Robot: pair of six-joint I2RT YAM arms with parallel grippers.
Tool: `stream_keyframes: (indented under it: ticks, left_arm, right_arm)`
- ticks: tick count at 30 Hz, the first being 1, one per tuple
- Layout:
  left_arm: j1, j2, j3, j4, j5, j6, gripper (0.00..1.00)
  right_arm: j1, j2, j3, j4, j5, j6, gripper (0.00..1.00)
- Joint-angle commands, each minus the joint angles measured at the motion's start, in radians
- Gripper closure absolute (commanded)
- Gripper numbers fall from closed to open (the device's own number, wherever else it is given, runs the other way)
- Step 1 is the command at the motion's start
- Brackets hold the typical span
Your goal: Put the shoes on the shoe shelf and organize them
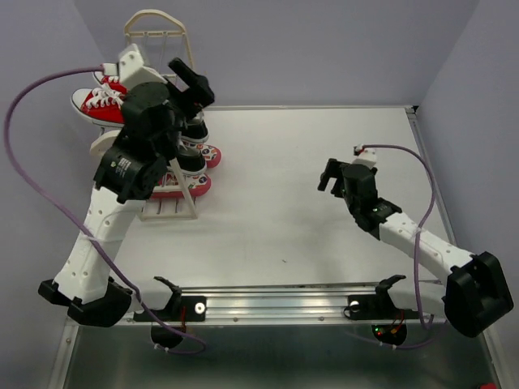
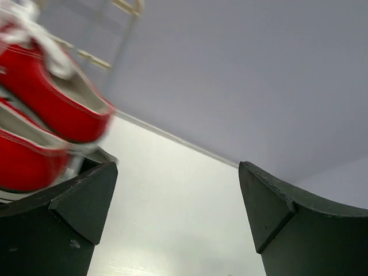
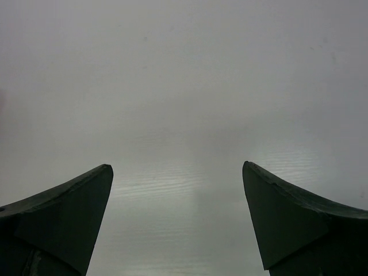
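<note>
Three pairs of shoes sit on the shelf (image 1: 154, 28), a cream rack with arched end frames standing at the far left corner of the table (image 1: 308, 243). Highest up, the red sneakers (image 1: 99, 104) with white laces lie side by side, white toe caps pointing left toward the wall. Below them are the black sneakers (image 1: 193, 134), white soles showing, and lowest the flip-flops (image 1: 195, 188), pink-patterned and poking out to the right past the rails. I can't see much of the rack or the black pair, because the left arm (image 1: 134, 162) leans right over them. The left gripper (image 1: 192, 81) hangs above the shelf, just right of the red pair. From its wrist view the fingers (image 2: 75, 213) stand wide apart with nothing between them, and the red sneakers are a blur at the left edge. The right gripper (image 1: 328, 177) is well apart from all this, over bare table on the right, also spread wide and holding nothing. A purple cable (image 1: 20, 154) loops out from the left arm along the wall.
</note>
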Motion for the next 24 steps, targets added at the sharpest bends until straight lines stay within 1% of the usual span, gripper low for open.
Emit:
stream_keyframes:
  ticks: [1,2,4,5,6,7,8,11,13,15,18,24]
  left_arm:
    - [-0.245,0.019,-0.052,0.069,-0.123,0.108,0.01]
    - [-0.319,0.028,-0.081,0.102,-0.123,0.114,0.01]
    - [-0.379,0.037,-0.195,0.15,-0.121,0.117,0.01]
    - [-0.426,0.051,-0.285,0.217,-0.102,0.134,0.01]
    - [-0.442,0.06,-0.322,0.254,-0.076,0.143,0.01]
    - [-0.448,0.068,-0.361,0.283,-0.046,0.147,0.01]
    - [-0.456,0.089,-0.417,0.32,0.012,0.137,0.01]
    - [-0.456,0.097,-0.497,0.371,0.075,0.114,0.01]
    - [-0.456,0.085,-0.571,0.386,0.07,0.102,0.01]
    - [-0.456,0.045,-0.618,0.412,0.031,0.086,0.01]
    - [-0.456,-0.019,-0.729,0.434,0.009,0.062,0.01]
    - [-0.454,-0.113,-0.83,0.435,-0.012,-0.003,0.01]
  right_arm:
    - [-0.195,-0.038,-0.005,-0.156,-0.008,0.214,0.0]
    - [-0.237,-0.053,-0.016,-0.166,-0.016,0.222,0.0]
    - [-0.252,-0.102,-0.042,-0.171,-0.014,0.23,0.0]
    - [-0.262,-0.116,-0.046,-0.177,-0.002,0.228,0.0]
    - [-0.262,-0.131,-0.051,-0.182,0.004,0.227,0.0]
    - [-0.262,-0.154,-0.054,-0.189,0.004,0.225,0.0]
    - [-0.262,-0.165,-0.054,-0.205,-0.011,0.211,0.0]
    - [-0.262,-0.199,-0.054,-0.243,-0.019,0.205,0.0]
    - [-0.262,-0.217,-0.057,-0.263,-0.002,0.216,0.0]
    - [-0.262,-0.249,-0.066,-0.275,0.009,0.22,0.0]
    - [-0.262,-0.292,-0.077,-0.294,0.004,0.223,0.0]
    - [-0.262,-0.332,-0.097,-0.318,-0.002,0.213,0.0]
